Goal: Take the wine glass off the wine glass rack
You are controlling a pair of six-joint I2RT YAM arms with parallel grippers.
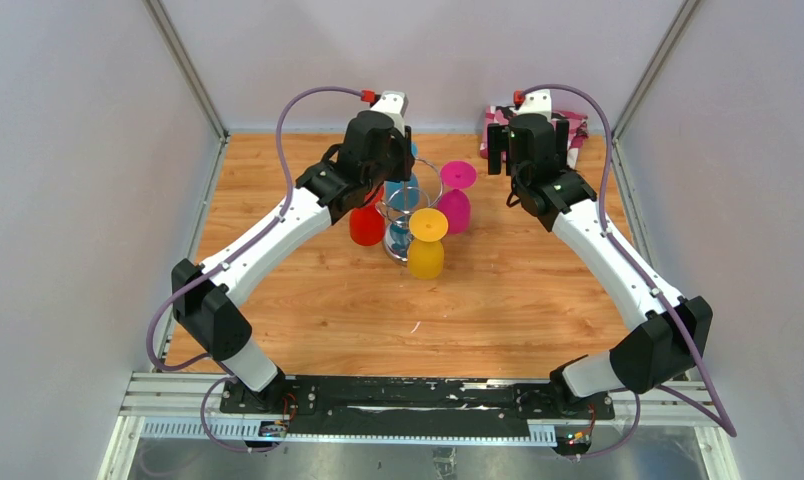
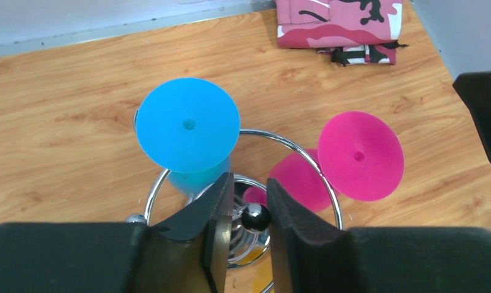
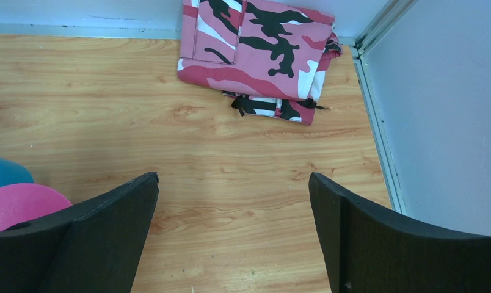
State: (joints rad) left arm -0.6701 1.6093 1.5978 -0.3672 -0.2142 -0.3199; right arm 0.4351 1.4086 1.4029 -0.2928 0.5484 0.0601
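Note:
The chrome wine glass rack (image 1: 434, 172) stands at the back middle of the table, and its ring shows in the left wrist view (image 2: 304, 152). Wine glasses hang on it foot-up: blue (image 2: 188, 125), pink (image 2: 360, 155), yellow (image 1: 426, 245) and red (image 1: 366, 227). My left gripper (image 2: 250, 201) is right over the rack's centre. Its jaws stand narrowly closed round the black ball (image 2: 255, 218) on top of the post, with the right pad touching it. My right gripper (image 3: 234, 207) is wide open and empty, to the right of the pink glass (image 3: 17, 204).
A folded pink camouflage cloth (image 3: 255, 55) lies in the back right corner by the wall. The enclosure's walls stand close on the left, right and back. The wooden table (image 1: 498, 300) stretches toward the arm bases.

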